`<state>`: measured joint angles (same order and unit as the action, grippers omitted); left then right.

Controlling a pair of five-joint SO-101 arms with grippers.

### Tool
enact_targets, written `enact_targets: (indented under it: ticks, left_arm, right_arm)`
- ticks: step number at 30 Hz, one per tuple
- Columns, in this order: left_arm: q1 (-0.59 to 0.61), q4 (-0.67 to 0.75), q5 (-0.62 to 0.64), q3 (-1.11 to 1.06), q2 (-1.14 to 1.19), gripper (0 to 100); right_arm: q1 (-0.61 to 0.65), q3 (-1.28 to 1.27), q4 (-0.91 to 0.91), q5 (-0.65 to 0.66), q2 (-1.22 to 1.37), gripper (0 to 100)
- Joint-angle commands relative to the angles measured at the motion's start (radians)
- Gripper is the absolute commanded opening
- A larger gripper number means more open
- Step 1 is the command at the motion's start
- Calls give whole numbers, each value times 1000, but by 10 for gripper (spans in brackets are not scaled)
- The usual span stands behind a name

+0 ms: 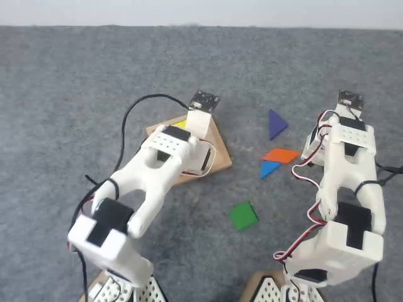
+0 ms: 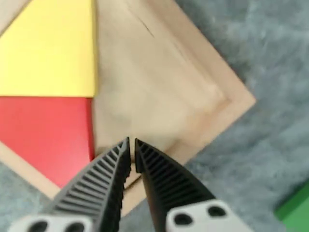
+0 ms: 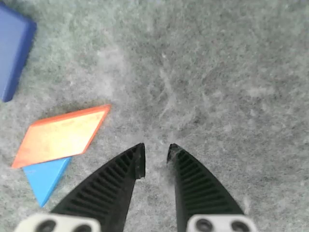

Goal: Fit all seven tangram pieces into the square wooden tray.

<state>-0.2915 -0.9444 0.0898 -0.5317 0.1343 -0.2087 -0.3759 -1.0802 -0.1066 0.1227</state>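
Where the grey carpeted table (image 1: 75, 75) spreads widest, the square wooden tray (image 1: 217, 157) lies under the left gripper (image 2: 132, 141), whose jaws are all but closed on nothing. It holds a large yellow triangle (image 2: 48, 48) touching a flat red piece (image 2: 43, 130). The right gripper (image 3: 155, 147), narrowly parted and empty, hangs over carpet near the loose green square (image 1: 243, 215), dark blue triangle (image 1: 276, 123), orange parallelogram (image 1: 281, 155) and the small light blue triangle (image 1: 269, 168) touching it.
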Motion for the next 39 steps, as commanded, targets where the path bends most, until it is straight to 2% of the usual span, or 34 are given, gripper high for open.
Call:
enact_targets:
  ticks: [1,12,16,23,31,35,39]
  left_arm:
    - [0,-6,-55,-39,-103,13]
    - [20,-8,-61,-183,-253,13]
    - [20,-6,-103,-208,-287,13]
    - [25,54,-107,-216,-264,14]
    - [25,51,-103,-211,-272,15]
    - [25,58,-106,-282,-405,13]
    - [49,110,-107,-447,-703,13]
  right_arm:
    - [4,9,16,20,-5,95]
    - [4,9,16,20,-5,95]
    - [4,9,16,20,-5,95]
    - [4,9,16,20,-5,95]
    - [4,9,16,20,-5,95]
    - [4,9,16,20,-5,95]
    - [10,8,16,52,-5,95]
